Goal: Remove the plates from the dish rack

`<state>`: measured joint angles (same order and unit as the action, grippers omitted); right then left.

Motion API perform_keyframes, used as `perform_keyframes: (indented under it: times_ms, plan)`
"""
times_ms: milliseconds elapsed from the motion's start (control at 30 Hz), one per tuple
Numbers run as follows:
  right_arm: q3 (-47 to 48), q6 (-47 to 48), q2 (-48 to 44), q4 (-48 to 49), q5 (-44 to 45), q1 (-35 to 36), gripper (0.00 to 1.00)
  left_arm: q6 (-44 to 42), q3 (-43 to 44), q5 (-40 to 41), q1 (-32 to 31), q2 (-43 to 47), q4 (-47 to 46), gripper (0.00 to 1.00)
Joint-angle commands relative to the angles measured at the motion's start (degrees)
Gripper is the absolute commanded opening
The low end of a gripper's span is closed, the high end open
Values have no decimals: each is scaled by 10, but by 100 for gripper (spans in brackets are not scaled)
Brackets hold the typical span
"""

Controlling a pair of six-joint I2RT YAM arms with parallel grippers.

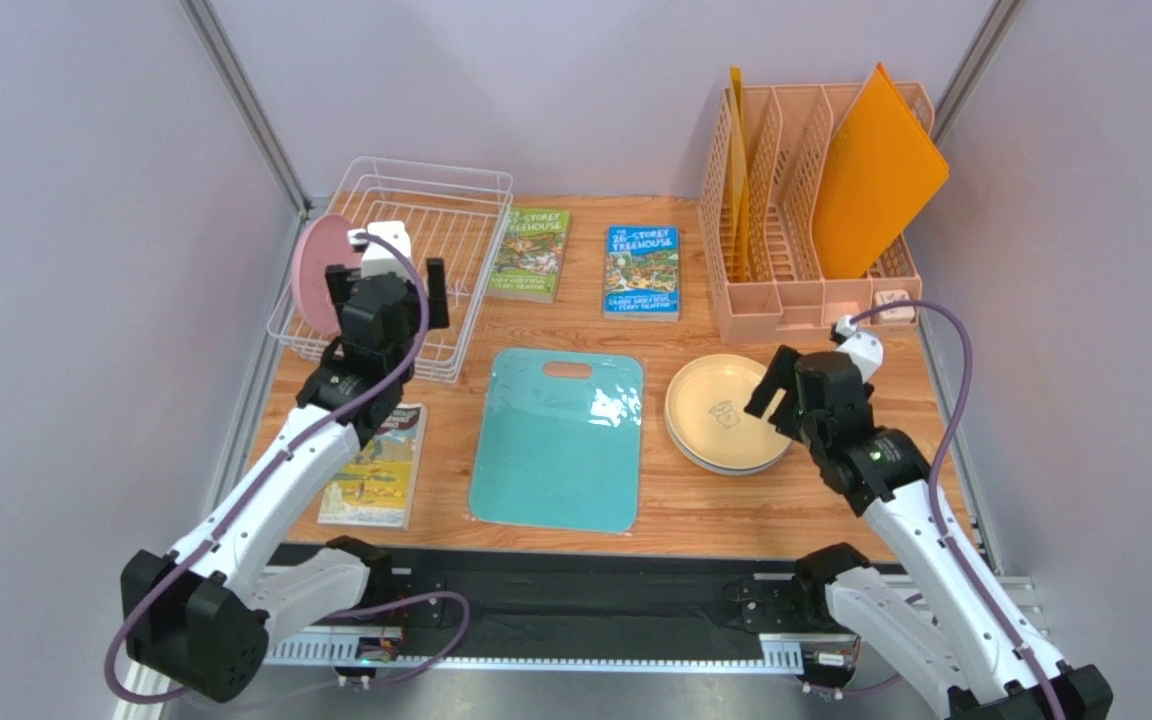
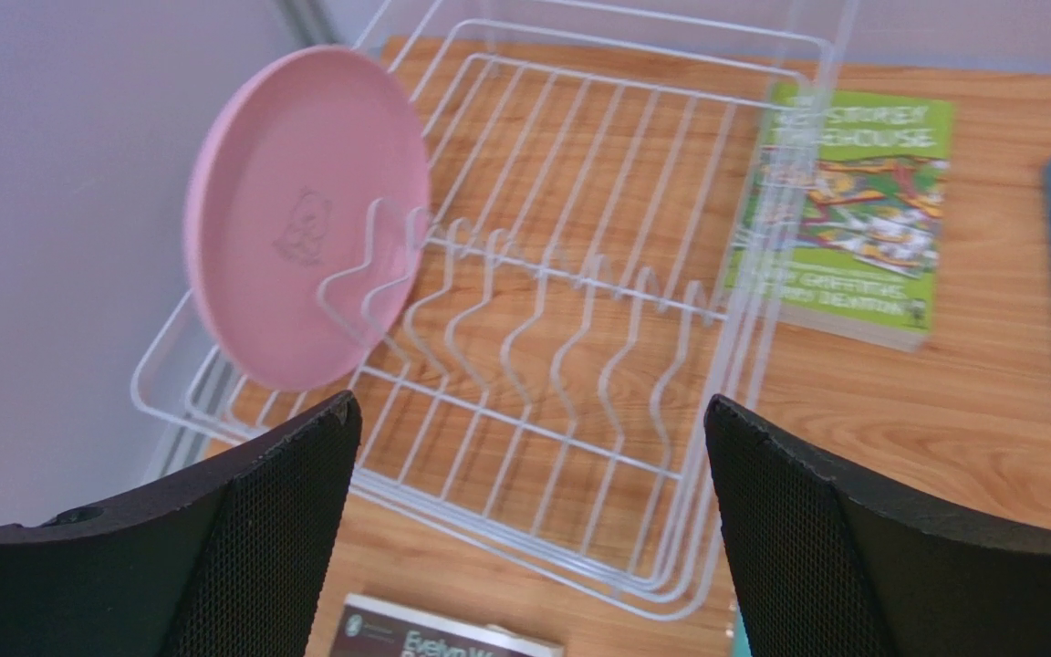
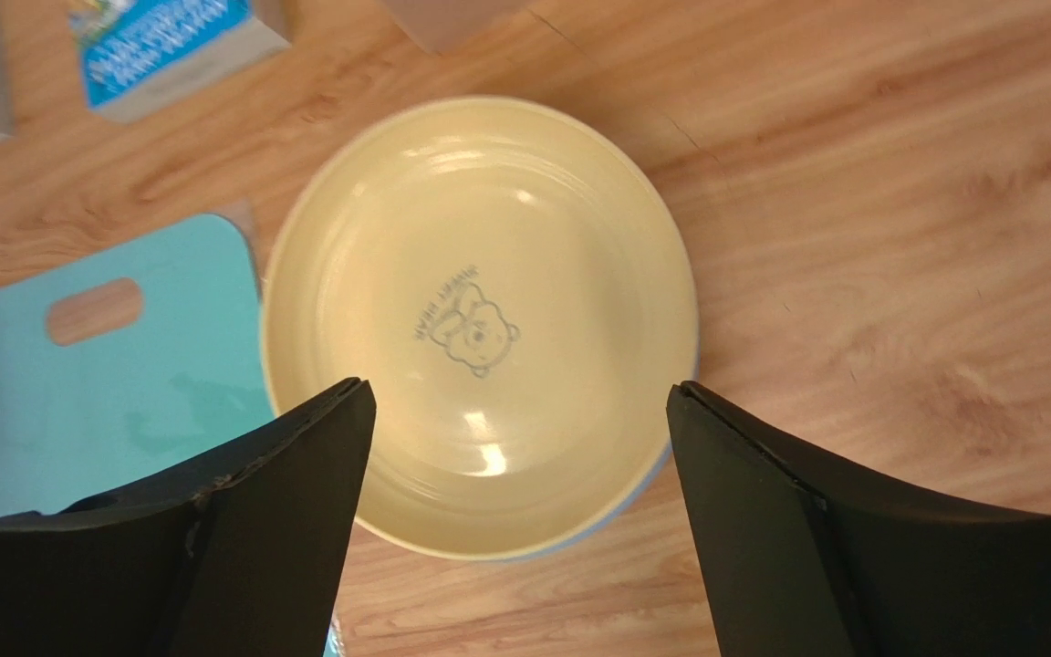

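Note:
A pink plate (image 1: 318,270) stands upright at the left end of the white wire dish rack (image 1: 455,210), held in its wavy wire slots; no other plate shows in the rack. In the left wrist view the pink plate (image 2: 305,219) is up left in the rack (image 2: 761,274). My left gripper (image 1: 387,281) (image 2: 531,411) is open and empty, above the rack's near edge, just right of the pink plate. A stack of plates (image 1: 723,413) lies on the table, tan-yellow on top (image 3: 476,315), a blue rim (image 3: 627,509) beneath. My right gripper (image 1: 790,393) (image 3: 517,390) hovers open above the stack.
A teal cutting board (image 1: 560,438) lies at the middle front. Two books (image 1: 531,252) (image 1: 642,272) lie behind it, and another book (image 1: 376,468) at front left under my left arm. A peach slatted organizer (image 1: 793,225) with orange boards (image 1: 875,173) stands back right.

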<state>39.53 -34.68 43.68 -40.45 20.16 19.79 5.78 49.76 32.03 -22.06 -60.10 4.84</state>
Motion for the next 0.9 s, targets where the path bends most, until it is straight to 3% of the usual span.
perform_keyframes:
  times_ms: [0, 200, 500, 667, 700, 800, 833, 867]
  plan:
    - [42, 74, 8, 118, -33, 1, 85, 2, 22, -21, 92, -27, -26, 99]
    - [91, 109, 89, 163, -71, 1, 86, 4, 34, -43, 206, -99, -91, 100]
    - [100, 136, 191, 229, -98, 1, 88, -30, 78, -52, 282, -219, -167, 99]
    - [113, 140, 240, 233, -103, 1, 89, -47, 103, -45, 297, -265, -177, 94]
    - [113, 138, 244, 235, -106, 2, 89, -52, 106, -47, 297, -277, -184, 91]
    - [111, 140, 257, 241, -104, 1, 89, -57, 104, -43, 299, -281, -208, 62]
    - [111, 139, 260, 241, -104, 0, 89, -57, 104, -41, 299, -281, -213, 45]
    - [111, 139, 262, 241, -105, 1, 89, -69, 103, -40, 299, -281, -215, 40]
